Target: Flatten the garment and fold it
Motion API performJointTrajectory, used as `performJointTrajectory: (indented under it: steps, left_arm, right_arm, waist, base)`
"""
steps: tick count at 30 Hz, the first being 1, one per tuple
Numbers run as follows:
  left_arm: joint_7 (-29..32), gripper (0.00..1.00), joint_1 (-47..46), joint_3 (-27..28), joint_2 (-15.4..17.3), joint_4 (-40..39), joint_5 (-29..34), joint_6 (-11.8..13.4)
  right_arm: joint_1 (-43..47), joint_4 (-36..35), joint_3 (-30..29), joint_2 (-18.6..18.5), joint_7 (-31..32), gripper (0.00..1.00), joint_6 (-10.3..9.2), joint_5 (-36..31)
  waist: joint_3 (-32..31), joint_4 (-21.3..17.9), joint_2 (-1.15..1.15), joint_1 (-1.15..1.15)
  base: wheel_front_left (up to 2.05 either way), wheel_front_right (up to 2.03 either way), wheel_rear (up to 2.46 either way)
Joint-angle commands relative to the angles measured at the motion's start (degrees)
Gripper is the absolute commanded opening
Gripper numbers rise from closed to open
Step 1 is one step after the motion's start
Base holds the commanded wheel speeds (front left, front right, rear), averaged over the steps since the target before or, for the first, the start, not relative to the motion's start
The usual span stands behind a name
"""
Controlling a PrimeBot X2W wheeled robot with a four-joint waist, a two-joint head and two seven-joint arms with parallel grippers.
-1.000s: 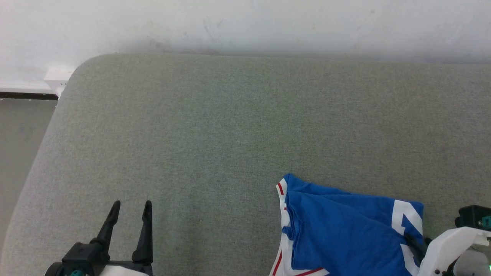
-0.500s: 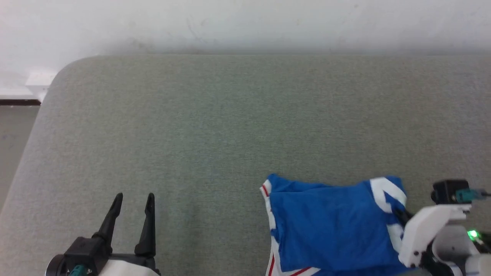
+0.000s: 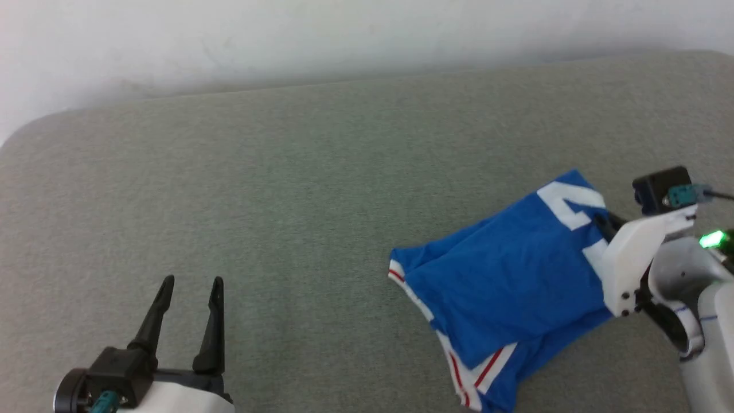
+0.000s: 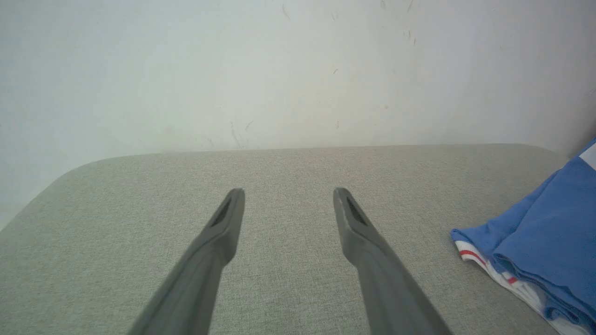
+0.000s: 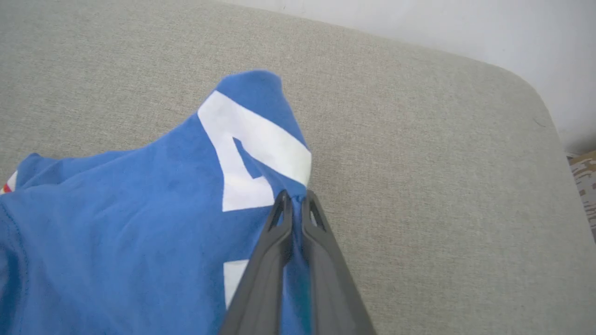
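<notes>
A: What do we see, biggest first?
B: The grey fabric surface (image 3: 287, 189), with the garment (image 3: 504, 287) lying at four o'clock in our head view.
A: How does it look?
B: Bright blue and doubled over, with a white numeral at its far corner and red-and-white trim at its near edge.
A: Our grippers?
B: Our right gripper (image 5: 294, 197) is pinched tight on the blue cloth beside the numeral. Our left gripper (image 3: 192, 281), at seven o'clock, is spread wide and holds nothing.

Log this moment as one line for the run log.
phase: move folded garment | right gripper: shut on garment edge by white numeral | left gripper: open, empty | garment: folded, gripped edge lifted off grey cushion
</notes>
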Motion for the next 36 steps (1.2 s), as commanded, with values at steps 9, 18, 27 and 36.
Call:
performJointTrajectory:
  steps: [9,18,27,36]
  left_arm:
    - [1.65,1.0,-3.15,0.44,2.37,-2.66,0.79,0.12]
    - [3.17,1.0,-5.2,1.08,4.91,-5.76,1.78,0.08]
    - [4.95,1.0,-8.06,2.01,7.85,-9.65,2.81,-0.23]
    - [5.65,1.0,-9.91,1.16,8.81,-10.06,2.92,-1.06]
  right_arm:
    - [-10.16,5.17,1.43,-6.15,-0.62,0.0,-0.05,-2.94]
    - [-16.9,9.33,-1.57,-9.77,-2.18,0.0,-0.05,-6.01]
    - [-20.49,11.93,-6.44,-11.88,-4.32,0.0,-0.05,-10.18]
    - [-20.17,15.87,-11.88,-11.11,-8.71,0.0,-0.05,-15.49]
  waist:
    - [4.59,-6.02,0.0,-0.01]
    - [9.8,-8.25,0.0,-0.01]
    - [15.75,-9.54,0.0,-0.01]
    - [18.39,-8.66,0.0,-0.01]
  base:
    - [0.0,0.0,0.0]
    - [0.0,0.0,0.0]
    - [0.0,0.0,0.0]
    - [0.0,0.0,0.0]
